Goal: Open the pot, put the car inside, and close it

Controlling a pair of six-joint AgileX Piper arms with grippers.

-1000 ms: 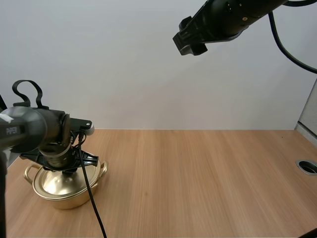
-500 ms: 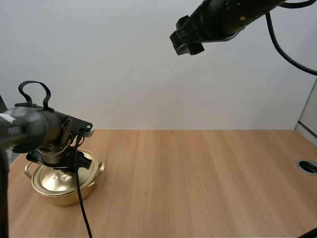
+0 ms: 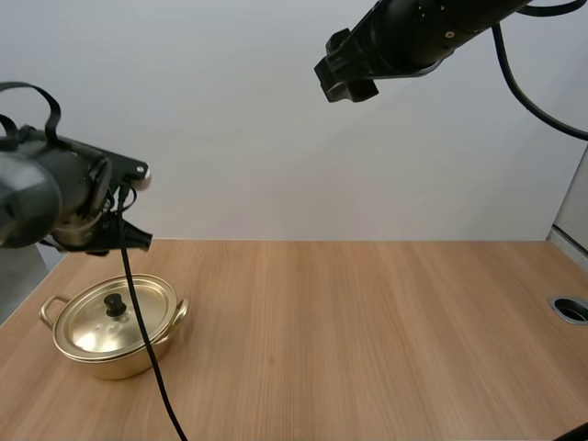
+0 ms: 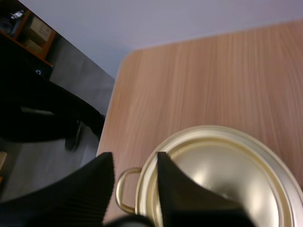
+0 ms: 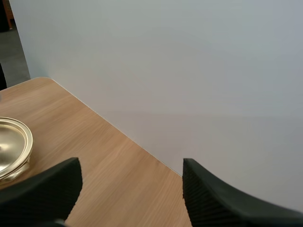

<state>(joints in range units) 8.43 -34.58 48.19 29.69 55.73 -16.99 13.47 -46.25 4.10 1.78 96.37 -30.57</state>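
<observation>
The left gripper (image 4: 134, 158) hangs with its two fingers apart and nothing between them, above the left rim of the pot (image 3: 119, 363) and its loop handle (image 4: 124, 189). The gold pot sits at the near left of the table (image 3: 367, 331), with its lid (image 3: 87, 331) on and a black knob (image 3: 115, 303) at the centre. The right gripper (image 5: 129, 165), fingers also spread and empty, is raised high over the far side, well apart from the pot.
</observation>
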